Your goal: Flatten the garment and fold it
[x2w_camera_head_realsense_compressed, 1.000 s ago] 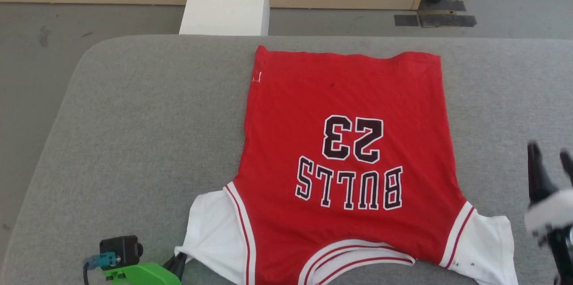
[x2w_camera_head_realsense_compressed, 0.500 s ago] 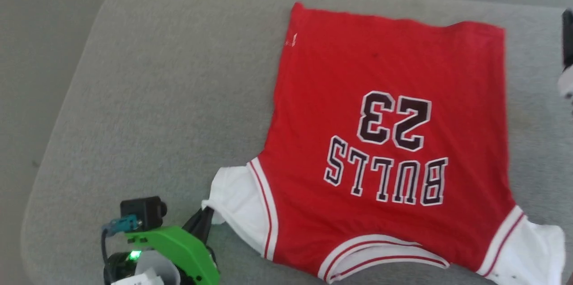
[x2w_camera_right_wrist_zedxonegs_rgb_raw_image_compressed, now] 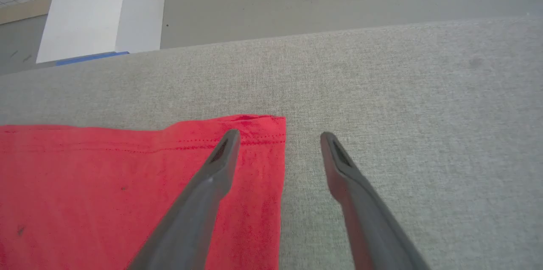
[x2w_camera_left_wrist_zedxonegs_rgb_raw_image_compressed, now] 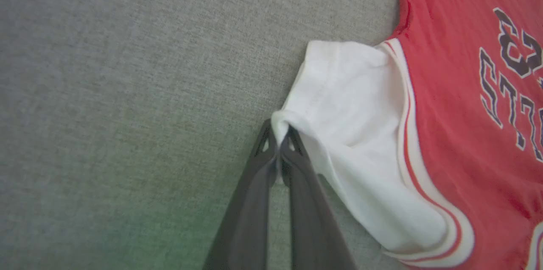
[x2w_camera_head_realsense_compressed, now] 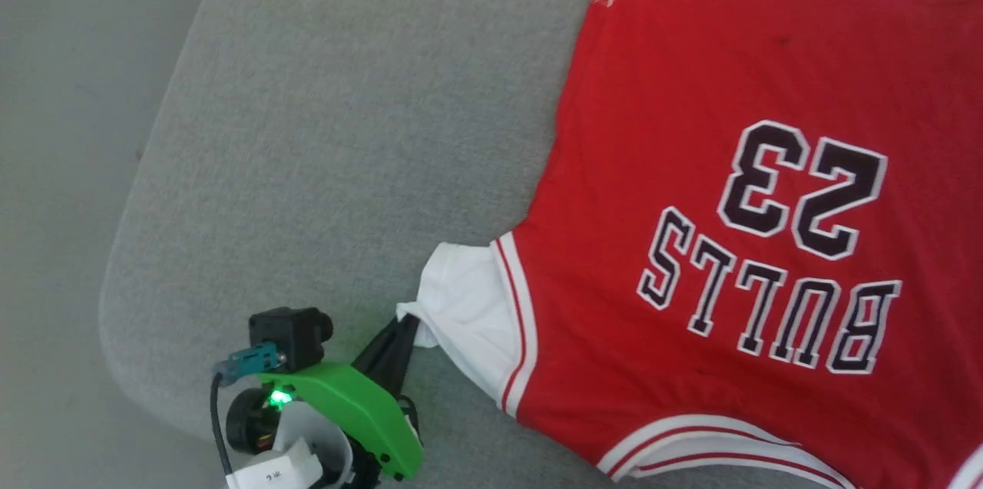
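Fingers point(x2w_camera_left_wrist_zedxonegs_rgb_raw_image_compressed: 250, 189) of the left gripper point(x2w_camera_left_wrist_zedxonegs_rgb_raw_image_compressed: 278, 131) are pinched tight together on the outer edge of the white sleeve point(x2w_camera_left_wrist_zedxonegs_rgb_raw_image_compressed: 352, 92), and a small fold of that cloth bunches up between their tips. The sleeve belongs to the garment point(x2w_camera_head_realsense_compressed: 729, 90) - a red T-shirt spread flat on a grey cloth-covered surface point(x2w_camera_head_realsense_compressed: 345, 128), printed side up, with "BULLS" and "23" reading upside down in the head view. Its striped collar lies toward the robot and its hem toward the far side of the surface, while red-and-white trim runs along the seam where the gripped sleeve meets the body. The gripped sleeve is drawn out sideways from the body toward the gripper's green housing point(x2w_camera_head_realsense_compressed: 345, 404). The right gripper point(x2w_camera_right_wrist_zedxonegs_rgb_raw_image_compressed: 280, 135) stands wide open with nothing between its fingers. It hangs at the far right corner of the hem, with one finger over the red cloth and the other over bare grey surface - whether either tip touches down I cannot tell. Beyond the surface's far edge are a white box point(x2w_camera_right_wrist_zedxonegs_rgb_raw_image_compressed: 85, 11) and a grey floor point(x2w_camera_right_wrist_zedxonegs_rgb_raw_image_compressed: 275, 7).
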